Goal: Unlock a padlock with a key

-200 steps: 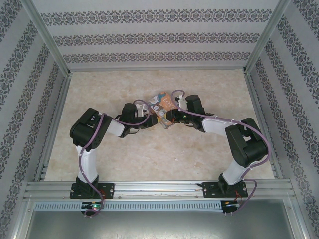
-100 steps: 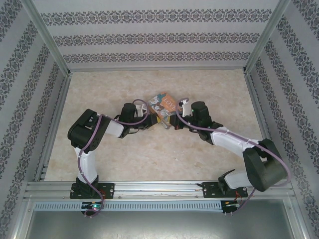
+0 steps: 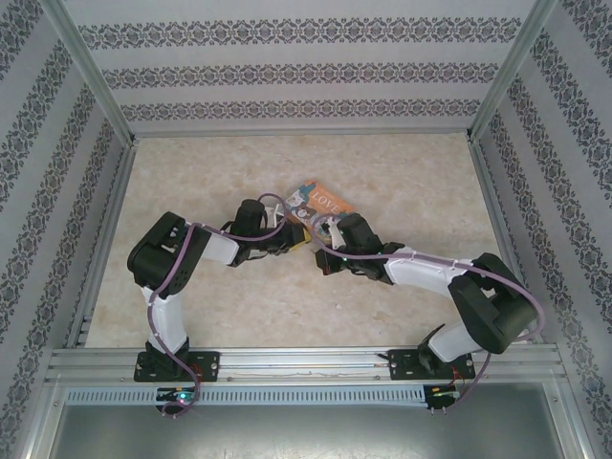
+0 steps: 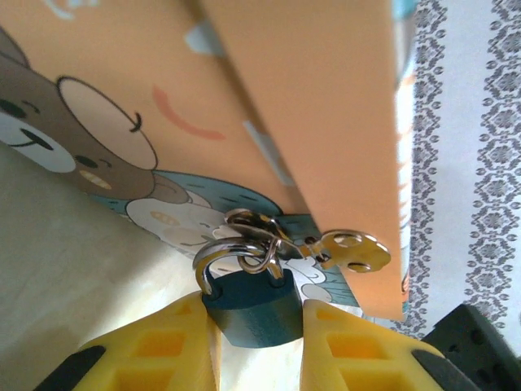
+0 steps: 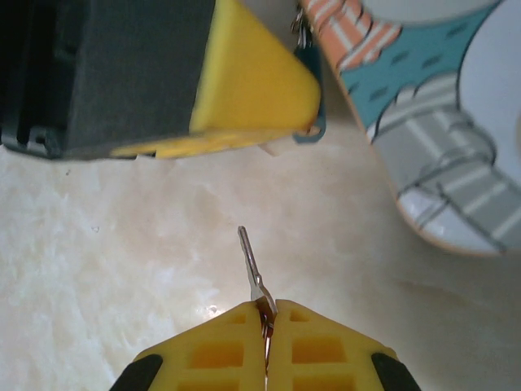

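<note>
Right end effector (image 5: 266, 308) shifted near padlock (image 4: 254, 314); wrist view reveals pinched key (image 5: 251, 259).

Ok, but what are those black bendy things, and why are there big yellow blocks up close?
Those are two robot arms bolted to the near edge of a table. One camera looks down from above. A small camera also rides on each wrist, so the yellow blocks are that arm's own fingers. On the table is an orange cartoon-bear box. The left end effector pinches a little teal padlock right beside the box. The right end effector pinches a thin silver key, pointing towards the padlock but not touching it yet.
</note>
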